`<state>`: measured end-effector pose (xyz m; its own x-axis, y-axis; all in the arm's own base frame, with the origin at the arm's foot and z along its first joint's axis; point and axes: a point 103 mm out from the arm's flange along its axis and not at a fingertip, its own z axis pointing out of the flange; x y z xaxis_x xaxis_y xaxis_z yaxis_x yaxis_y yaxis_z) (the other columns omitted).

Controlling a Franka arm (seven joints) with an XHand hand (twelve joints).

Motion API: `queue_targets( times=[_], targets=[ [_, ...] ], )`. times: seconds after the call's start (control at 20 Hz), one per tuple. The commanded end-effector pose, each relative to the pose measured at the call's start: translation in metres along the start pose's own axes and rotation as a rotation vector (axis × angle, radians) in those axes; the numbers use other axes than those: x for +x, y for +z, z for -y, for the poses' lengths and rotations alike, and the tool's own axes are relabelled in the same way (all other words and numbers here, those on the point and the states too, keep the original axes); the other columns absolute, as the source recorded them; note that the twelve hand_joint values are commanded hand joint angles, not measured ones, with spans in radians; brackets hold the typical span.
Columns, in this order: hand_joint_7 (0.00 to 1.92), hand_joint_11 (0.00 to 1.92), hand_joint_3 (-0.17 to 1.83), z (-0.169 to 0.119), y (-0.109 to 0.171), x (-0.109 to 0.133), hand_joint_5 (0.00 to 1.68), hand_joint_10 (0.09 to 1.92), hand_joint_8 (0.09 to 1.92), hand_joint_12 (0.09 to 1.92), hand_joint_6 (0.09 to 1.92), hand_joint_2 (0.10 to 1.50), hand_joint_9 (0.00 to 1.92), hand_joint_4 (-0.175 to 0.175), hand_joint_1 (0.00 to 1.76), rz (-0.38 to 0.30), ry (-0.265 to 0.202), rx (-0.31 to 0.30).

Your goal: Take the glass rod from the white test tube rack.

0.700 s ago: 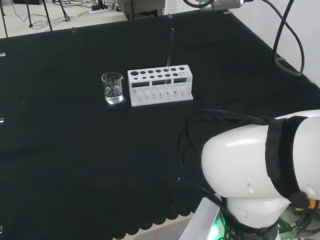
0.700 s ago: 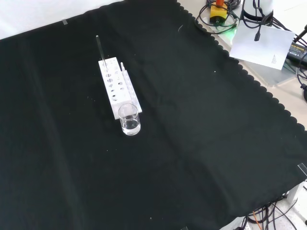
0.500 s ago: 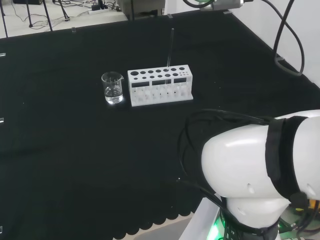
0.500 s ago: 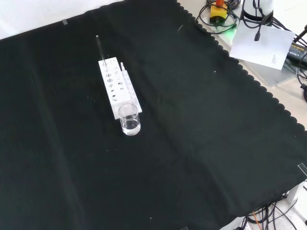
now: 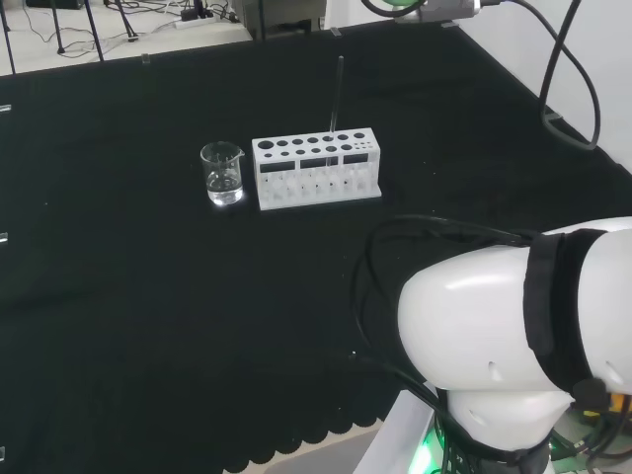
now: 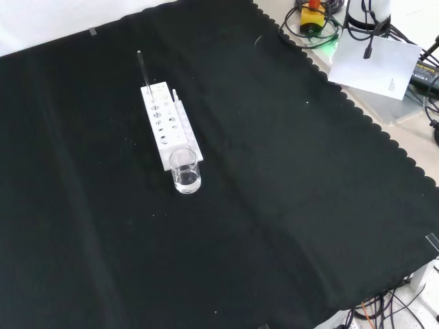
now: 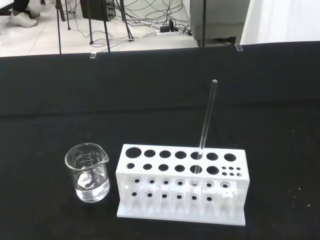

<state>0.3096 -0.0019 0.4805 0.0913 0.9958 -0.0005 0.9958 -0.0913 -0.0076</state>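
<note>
On the counter (image 5: pixel 118 326), covered with black cloth, the white test tube rack (image 5: pixel 316 168) stands upright with two rows of round holes in its top plate. The glass rod (image 7: pixel 206 125) is seated in a hole of the rear row, toward the right end of the rack in the head view, and leans slightly from vertical. Its upper end projects well above the rack. A clear beaker (image 6: pixel 186 171) holding a small amount of clear liquid stands just beside the rack's left end in the head view, apart from it. In the front view the beaker stands nearer than the rack. Hand state: cannot be told from the views.
</note>
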Motion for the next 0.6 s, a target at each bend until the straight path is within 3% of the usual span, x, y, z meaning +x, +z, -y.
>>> queue_targets(
  times=[0.05, 0.6],
  targets=[
    [0.0, 0.0, 0.51, -0.009, 0.003, 0.0, 0.0, 0.3, 0.09, 0.59, 0.09, 0.95, 0.0, -0.175, 0.56, 0.002, 0.002, 0.014],
    [0.01, 0.0, 0.5, -0.069, 0.017, -0.016, 0.0, 0.3, 0.09, 0.58, 0.09, 0.96, 0.0, -0.175, 0.55, -0.02, 0.016, 0.049]
  ],
)
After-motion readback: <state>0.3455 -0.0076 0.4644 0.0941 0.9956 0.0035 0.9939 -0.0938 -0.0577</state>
